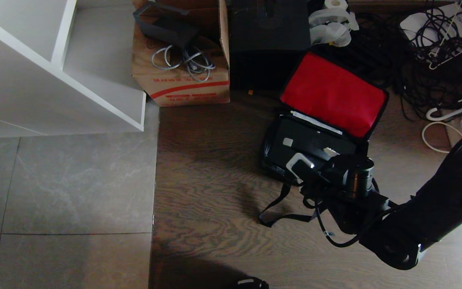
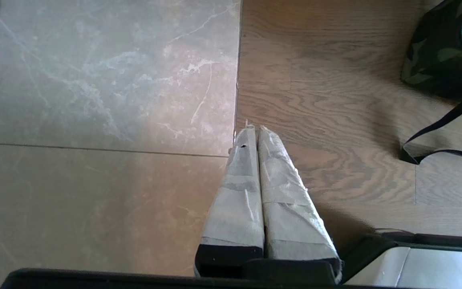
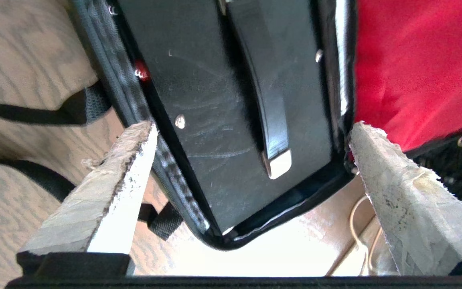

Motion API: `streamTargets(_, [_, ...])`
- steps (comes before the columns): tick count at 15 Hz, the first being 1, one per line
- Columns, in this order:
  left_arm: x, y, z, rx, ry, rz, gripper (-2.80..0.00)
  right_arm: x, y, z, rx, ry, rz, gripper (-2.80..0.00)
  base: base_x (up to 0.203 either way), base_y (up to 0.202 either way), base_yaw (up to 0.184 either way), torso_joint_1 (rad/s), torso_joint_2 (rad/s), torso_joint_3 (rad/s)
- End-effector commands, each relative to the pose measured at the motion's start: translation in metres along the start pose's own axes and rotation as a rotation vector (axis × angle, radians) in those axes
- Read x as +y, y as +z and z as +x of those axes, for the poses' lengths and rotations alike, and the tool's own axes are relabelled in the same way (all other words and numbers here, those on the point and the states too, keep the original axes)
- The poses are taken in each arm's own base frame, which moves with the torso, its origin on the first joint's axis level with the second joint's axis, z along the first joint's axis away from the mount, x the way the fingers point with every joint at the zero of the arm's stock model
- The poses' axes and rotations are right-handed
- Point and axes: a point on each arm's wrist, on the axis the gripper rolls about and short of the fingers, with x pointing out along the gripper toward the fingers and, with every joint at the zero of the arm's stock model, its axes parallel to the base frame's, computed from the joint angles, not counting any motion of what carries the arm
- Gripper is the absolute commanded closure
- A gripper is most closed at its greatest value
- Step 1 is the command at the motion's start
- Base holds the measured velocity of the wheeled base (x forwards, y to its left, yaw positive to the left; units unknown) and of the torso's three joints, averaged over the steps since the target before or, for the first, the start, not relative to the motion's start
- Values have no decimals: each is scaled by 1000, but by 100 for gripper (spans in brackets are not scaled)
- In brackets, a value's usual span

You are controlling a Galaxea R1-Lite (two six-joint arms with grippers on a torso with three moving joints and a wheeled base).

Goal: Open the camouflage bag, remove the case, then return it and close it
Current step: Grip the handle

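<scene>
Hovering right end effector spread wide above the case, inside open camouflage bag, left end effector pressed together

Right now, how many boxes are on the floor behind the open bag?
2. A cardboard box with cables in it stands beside the white shelf. A plain black box stands next to it, right behind the bag. More may hide in the cable clutter.

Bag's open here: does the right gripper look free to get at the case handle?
Probably yes. The bag lies with its red flap thrown back, the case exposed, and the right gripper hangs open just above the handle with nothing between.
</scene>
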Motion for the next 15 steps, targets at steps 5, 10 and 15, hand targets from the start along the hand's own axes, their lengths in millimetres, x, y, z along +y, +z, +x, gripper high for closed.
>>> streamTargets(5, [0,-1,0,2,0,-1,0,1,1,1,-3,-5,-1,-280,0,0,0,0,0,0])
streamTargets(10, [0,0,0,1,0,-1,0,4,-1,4,16,-17,-5,-280,0,0,0,0,0,0])
streamTargets(15, [0,0,0,1,0,-1,0,10,1,12,24,-56,-37,-280,0,0,0,0,0,0])
